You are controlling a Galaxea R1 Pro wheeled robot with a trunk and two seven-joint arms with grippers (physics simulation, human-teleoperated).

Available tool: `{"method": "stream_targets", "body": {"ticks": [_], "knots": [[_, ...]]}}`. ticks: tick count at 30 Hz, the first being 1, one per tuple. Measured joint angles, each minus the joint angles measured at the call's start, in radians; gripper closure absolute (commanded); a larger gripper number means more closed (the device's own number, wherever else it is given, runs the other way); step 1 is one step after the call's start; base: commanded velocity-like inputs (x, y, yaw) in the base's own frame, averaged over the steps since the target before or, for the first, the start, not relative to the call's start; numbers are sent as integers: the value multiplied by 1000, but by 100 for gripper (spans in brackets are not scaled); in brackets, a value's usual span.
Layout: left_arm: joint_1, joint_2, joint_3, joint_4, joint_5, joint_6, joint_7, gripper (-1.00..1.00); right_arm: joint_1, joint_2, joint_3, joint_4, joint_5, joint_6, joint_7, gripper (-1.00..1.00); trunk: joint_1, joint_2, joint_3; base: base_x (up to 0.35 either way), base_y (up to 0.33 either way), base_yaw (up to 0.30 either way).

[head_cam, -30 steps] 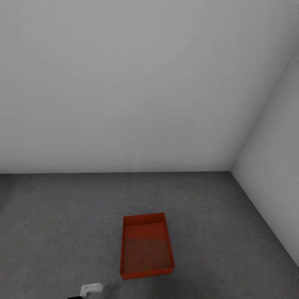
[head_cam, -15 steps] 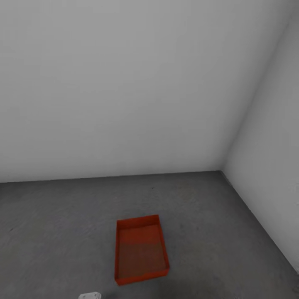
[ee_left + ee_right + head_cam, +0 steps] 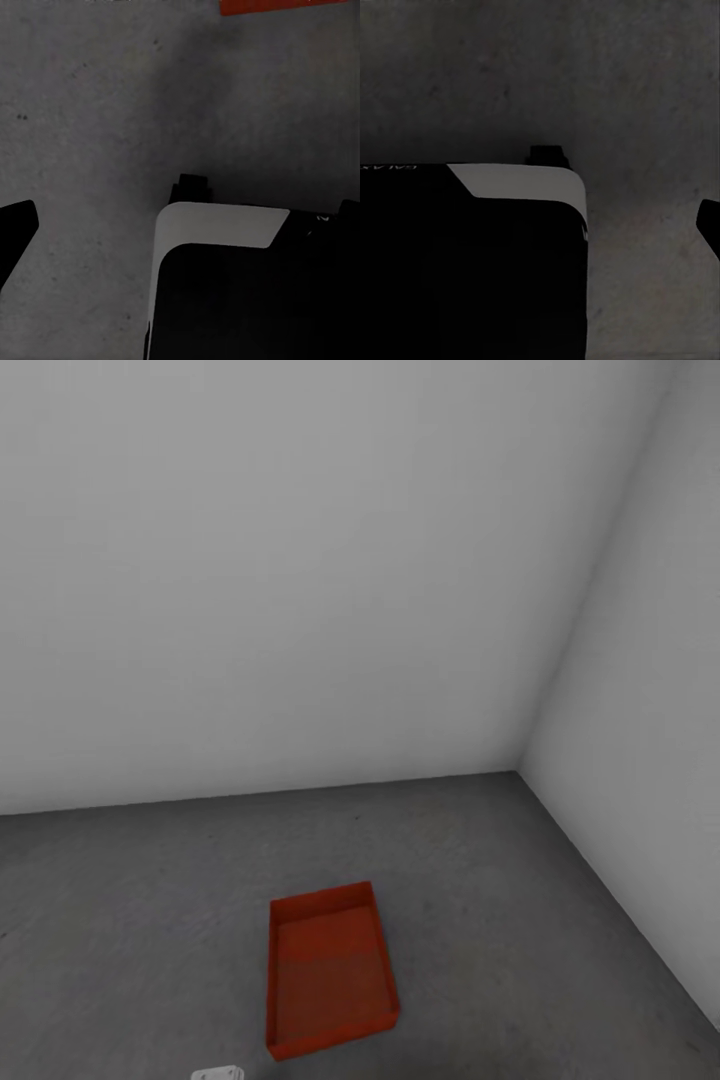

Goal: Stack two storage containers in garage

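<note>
One orange-red storage container [image 3: 328,982] sits upright and empty on the dark grey concrete floor [image 3: 130,920] of the garage, near a corner of white walls. A strip of its rim [image 3: 281,6] lies at the edge of the left wrist view. My left gripper [image 3: 180,225] hangs over the floor beside my base with one dark finger [image 3: 15,232] far out at the frame edge and nothing held. My right gripper [image 3: 540,225] also holds nothing, its finger [image 3: 711,225] at the frame edge. A white piece of my left arm [image 3: 218,1074] peeks in just short of the container.
White walls [image 3: 300,580] meet in a corner [image 3: 520,770] behind and to the right of the container. My black and white base [image 3: 247,292] lies under both wrist cameras, and again in the right wrist view [image 3: 472,262]. Bare concrete surrounds the container on all sides.
The whole head view has shifted, so the container and the wall corner sit further left in the picture. The white piece of my left arm has sunk toward the bottom edge.
</note>
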Motion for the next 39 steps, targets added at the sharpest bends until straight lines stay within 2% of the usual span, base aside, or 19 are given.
{"method": "stream_targets", "body": {"ticks": [16,39], "knots": [[4,0,-1,0,0,-1,0,-100,0,1,0,0,-9,3,0,-100,0,0,2,0,0,-1],[4,1,-1,0,0,-1,0,-100,0,3,-1,0,-11,3,3,-100,0,0,37,0,0,-48]]}}
